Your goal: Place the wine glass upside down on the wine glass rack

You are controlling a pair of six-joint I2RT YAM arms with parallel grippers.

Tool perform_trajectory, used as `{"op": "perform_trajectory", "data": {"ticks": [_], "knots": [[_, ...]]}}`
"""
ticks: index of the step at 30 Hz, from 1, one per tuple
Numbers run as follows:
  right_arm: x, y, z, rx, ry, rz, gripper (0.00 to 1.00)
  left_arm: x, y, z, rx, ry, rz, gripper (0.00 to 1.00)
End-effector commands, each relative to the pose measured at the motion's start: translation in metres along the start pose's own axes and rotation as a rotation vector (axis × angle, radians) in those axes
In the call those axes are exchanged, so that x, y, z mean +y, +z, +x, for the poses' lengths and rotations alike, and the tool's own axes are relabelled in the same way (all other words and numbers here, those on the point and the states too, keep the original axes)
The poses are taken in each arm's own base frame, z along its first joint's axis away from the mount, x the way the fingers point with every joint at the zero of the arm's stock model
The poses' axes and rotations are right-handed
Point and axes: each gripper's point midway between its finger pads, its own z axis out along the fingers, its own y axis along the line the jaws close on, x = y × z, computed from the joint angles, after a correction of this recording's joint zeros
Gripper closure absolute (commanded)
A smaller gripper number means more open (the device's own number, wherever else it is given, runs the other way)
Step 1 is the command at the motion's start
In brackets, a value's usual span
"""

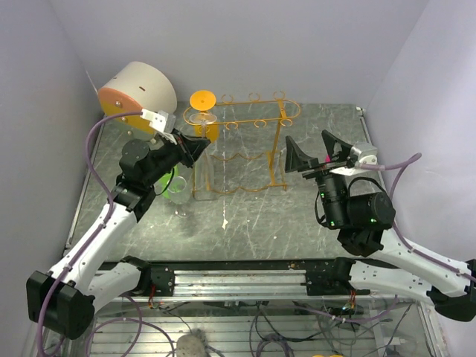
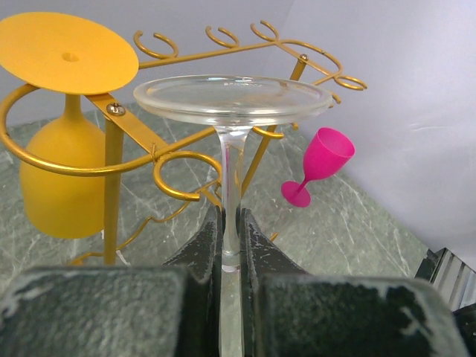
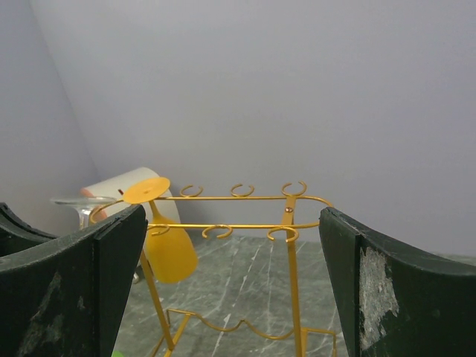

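The orange-gold wire wine glass rack (image 1: 249,141) stands mid-table. It also shows in the left wrist view (image 2: 111,171) and the right wrist view (image 3: 290,245). An orange wine glass (image 2: 63,178) hangs upside down at the rack's left end. My left gripper (image 2: 231,223) is shut on the stem of a clear wine glass (image 2: 233,98). It holds the glass upside down, foot on top, just beside a near-rail loop (image 2: 178,178). In the top view the clear wine glass's bowl (image 1: 206,177) hangs below the left gripper (image 1: 195,149). My right gripper (image 1: 305,155) is open and empty at the rack's right end.
A pink wine glass (image 2: 320,160) stands upright on the table to the right of the rack. A green glass (image 1: 177,187) sits under my left arm. A beige cylinder with an orange face (image 1: 137,89) is at the back left. Walls close in on the left, back and right.
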Motion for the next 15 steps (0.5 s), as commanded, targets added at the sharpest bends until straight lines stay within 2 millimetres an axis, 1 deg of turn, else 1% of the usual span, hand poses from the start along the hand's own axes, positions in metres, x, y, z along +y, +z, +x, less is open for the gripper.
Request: {"op": "perform_trajectory", "data": {"ticks": [1,5,10,15], "knots": [[-0.01,-0.005,-0.005,-0.014,0.0,0.024,0.0,-0.01,0.005,-0.007,-0.037,0.066,0.059,0.93],[-0.012,-0.006,-0.005,-0.014,-0.002,0.024,0.0,-0.005,0.008,-0.002,-0.029,0.068,0.047,0.93],[-0.013,-0.008,-0.003,-0.009,-0.007,0.026,0.0,0.0,0.007,0.001,-0.029,0.068,0.023,0.93],[-0.01,-0.006,0.0,0.003,-0.015,0.021,0.0,0.0,0.006,0.003,-0.039,0.055,0.019,0.93]]}}
